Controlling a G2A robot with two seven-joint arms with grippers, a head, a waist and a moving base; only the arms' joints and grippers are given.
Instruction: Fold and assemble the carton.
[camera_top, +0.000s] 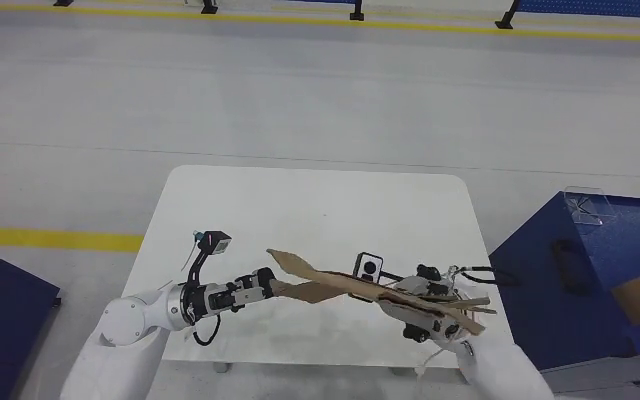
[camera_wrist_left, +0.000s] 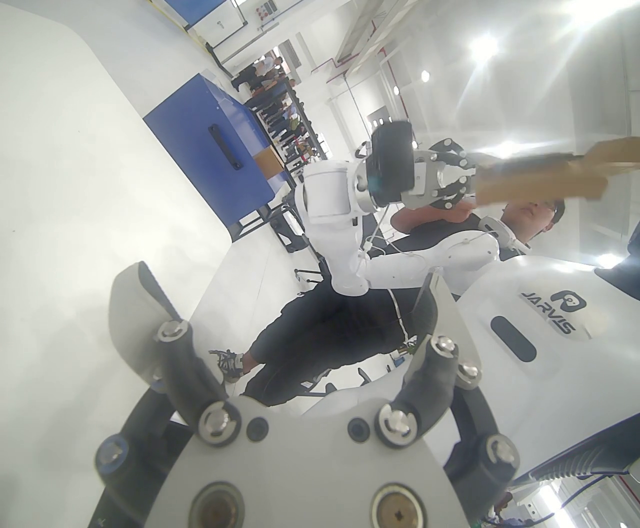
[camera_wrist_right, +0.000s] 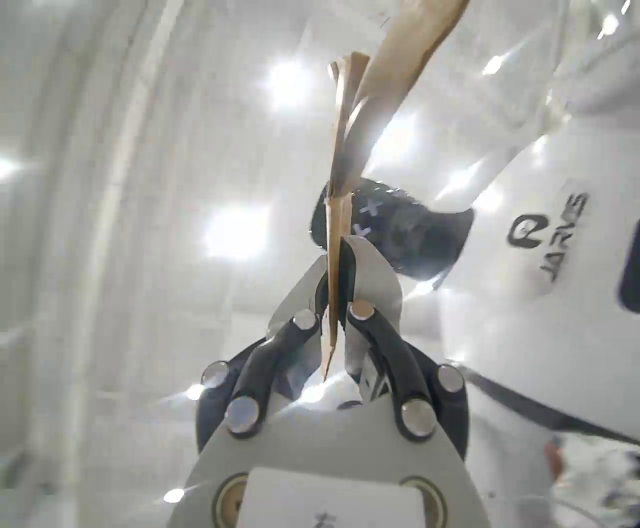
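The flattened brown cardboard carton (camera_top: 330, 288) is being held as a long, thin, folded-flat sheet over the near part of the white rounded tabletop (camera_top: 300, 210). It is stretching from the middle of the near edge towards the near right corner. It is well clear of the surface.

The right gripper (camera_wrist_right: 340, 252) is gripping the carton near its right end, its jaws clamped tight on the stacked cardboard layers. A loose flap is fanning out beyond them. The left gripper (camera_wrist_left: 285, 290) is sitting just beside the carton's left end, and its jaws are standing wide apart with nothing between them.

A big dark blue box with a black handle (camera_top: 560, 290) is standing on the floor just right of the tabletop. A small clear plastic piece (camera_top: 590, 203) is resting on its far top corner. What the box is holding I cannot tell. The corner of another dark blue box (camera_top: 20, 310) is showing at the near left.

The tabletop is sitting on a pale grey floor (camera_top: 320, 90). A yellow line (camera_top: 70, 240) is running across the floor on the left. A second yellow line (camera_top: 400, 22) is running along the far side.
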